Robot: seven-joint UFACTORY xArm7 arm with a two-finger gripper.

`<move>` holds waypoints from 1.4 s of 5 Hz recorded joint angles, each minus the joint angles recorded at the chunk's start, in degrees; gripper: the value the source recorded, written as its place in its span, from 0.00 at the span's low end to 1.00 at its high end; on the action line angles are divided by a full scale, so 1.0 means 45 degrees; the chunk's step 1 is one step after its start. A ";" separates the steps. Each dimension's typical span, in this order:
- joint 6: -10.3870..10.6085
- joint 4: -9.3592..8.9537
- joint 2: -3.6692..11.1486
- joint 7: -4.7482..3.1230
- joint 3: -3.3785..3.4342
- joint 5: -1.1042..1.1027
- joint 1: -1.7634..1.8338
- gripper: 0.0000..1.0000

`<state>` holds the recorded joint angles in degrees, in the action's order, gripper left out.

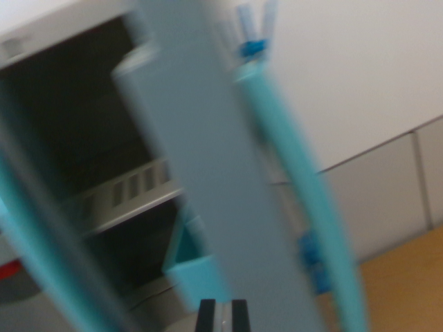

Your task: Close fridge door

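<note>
Fridge door (214,187) standing open, seen nearly edge-on as a grey-blue slab tilted through the middle of the blurred wrist view, trimmed in turquoise along its right edge. Dark fridge interior (76,131) exposed to the left, with a pale slotted shelf (131,190) across it.
</note>
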<state>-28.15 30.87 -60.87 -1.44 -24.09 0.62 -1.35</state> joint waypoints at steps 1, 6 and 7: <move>0.0000 0.0000 0.0000 0.0000 0.0000 0.0000 0.0000 1.00; 0.0004 0.1385 0.2403 0.0000 -0.1083 0.0000 0.0000 1.00; 0.0004 0.1385 0.2403 0.0000 -0.1083 0.0000 0.0000 1.00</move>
<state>-28.13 37.10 -50.05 -1.44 -28.97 0.62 -1.35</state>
